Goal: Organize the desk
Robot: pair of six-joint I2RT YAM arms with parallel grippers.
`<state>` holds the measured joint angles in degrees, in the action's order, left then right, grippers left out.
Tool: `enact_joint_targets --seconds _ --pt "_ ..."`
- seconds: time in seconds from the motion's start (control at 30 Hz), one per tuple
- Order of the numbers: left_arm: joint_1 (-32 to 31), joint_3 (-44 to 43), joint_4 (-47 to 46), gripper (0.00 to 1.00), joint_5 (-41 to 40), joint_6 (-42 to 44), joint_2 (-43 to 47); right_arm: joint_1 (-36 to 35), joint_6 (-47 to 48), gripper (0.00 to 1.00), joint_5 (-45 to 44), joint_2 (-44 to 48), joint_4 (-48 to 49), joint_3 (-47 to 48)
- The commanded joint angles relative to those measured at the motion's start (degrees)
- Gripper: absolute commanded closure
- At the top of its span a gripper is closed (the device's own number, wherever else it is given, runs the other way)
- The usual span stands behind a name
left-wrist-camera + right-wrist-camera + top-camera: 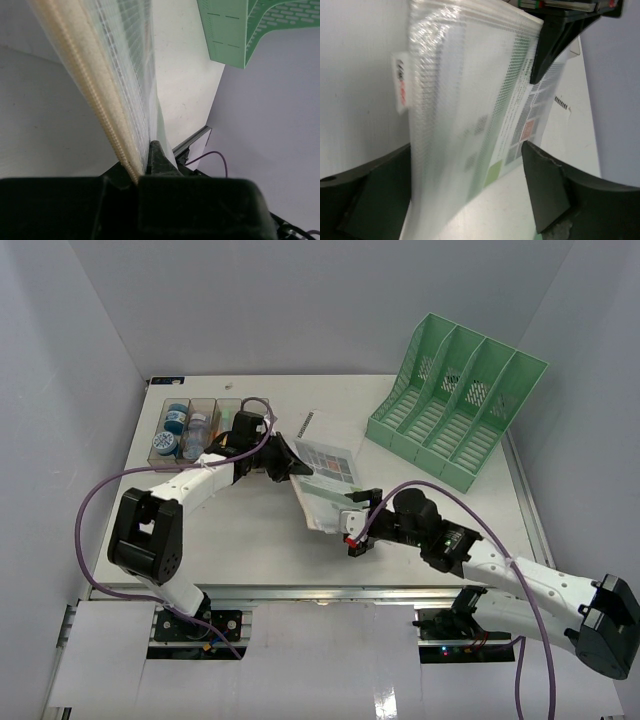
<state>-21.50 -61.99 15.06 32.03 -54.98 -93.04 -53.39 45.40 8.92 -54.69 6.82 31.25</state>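
Note:
A clear mesh zip pouch [322, 478] with printed sheets inside is held up on edge above the middle of the white desk [250, 535]. My left gripper [287, 462] is shut on the pouch's far-left edge; in the left wrist view the gripper [144, 166] pinches the pouch [107, 90] by its zipper seam. My right gripper [355, 524] is open at the pouch's near end. In the right wrist view the gripper [466, 150] has its fingers [545, 190] spread wide with the pouch [465, 110] standing between them, apart from both pads.
A green four-slot file rack [455, 400] lies tilted at the back right and shows in the left wrist view [235, 30]. A clear tray [192, 428] holding small bottles stands at the back left. A metal rail [330, 592] runs along the desk's front edge.

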Motion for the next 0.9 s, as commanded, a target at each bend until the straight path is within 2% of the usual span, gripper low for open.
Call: enact_joint_targets --seconds 0.0,0.1,0.27,0.4,0.5,0.53,0.67,0.87 --pt "-0.08 -6.17 2.35 1.00 1.50 8.93 4.96 4.88 10.32 0.10 9.89 2.39 -14.99 6.80" --pt "-0.32 -9.56 6.16 1.00 -2.16 16.09 6.86 12.13 7.58 0.10 13.23 4.28 -15.76 6.77" --pt "-2.13 -14.92 6.48 1.00 -6.99 24.65 8.51 28.54 -2.49 0.10 26.86 6.67 -15.01 4.50" --pt "-5.32 -23.51 6.47 1.00 -10.63 31.13 5.33 45.21 -11.61 0.10 30.84 7.36 -14.91 6.73" --pt "-8.00 -28.81 6.37 1.00 -14.01 35.41 2.05 52.58 -14.24 0.10 34.26 8.35 -14.50 6.70" --pt "-8.85 -32.90 6.30 1.00 -16.47 38.33 0.68 57.51 -15.34 0.10 35.63 9.19 -14.63 6.31" --pt "-10.03 -41.28 4.93 1.00 -16.99 40.81 -5.13 65.16 -16.21 0.10 42.19 10.76 -14.74 4.68" --pt "-11.52 -55.64 1.93 1.00 -14.91 42.27 -13.53 67.95 -16.74 0.10 46.20 10.76 -14.92 4.00"
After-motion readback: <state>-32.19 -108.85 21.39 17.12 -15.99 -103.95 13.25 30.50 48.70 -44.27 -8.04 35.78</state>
